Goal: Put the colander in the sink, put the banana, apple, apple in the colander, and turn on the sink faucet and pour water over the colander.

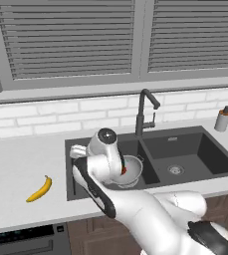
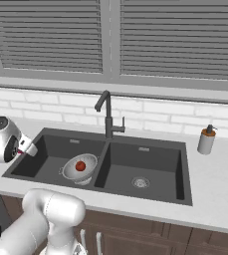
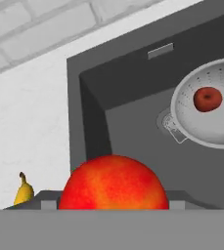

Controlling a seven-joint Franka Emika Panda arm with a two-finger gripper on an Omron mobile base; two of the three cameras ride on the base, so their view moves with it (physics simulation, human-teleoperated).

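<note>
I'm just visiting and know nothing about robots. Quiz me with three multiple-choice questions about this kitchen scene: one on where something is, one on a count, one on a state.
1. Where is the colander?
A. On the counter
B. In the sink's left basin
C. In the sink's right basin

2. How many apples lie in the colander?
A. None
B. One
C. Two

3. What is the gripper doing?
A. Holding a bright red apple
B. Holding the banana
C. Holding nothing

Answers:
1 B: it sits in the left basin of the sink.
2 B: one darker apple lies inside.
3 A: the hand view shows the red apple at the fingertips; the banana lies on the counter.
</note>
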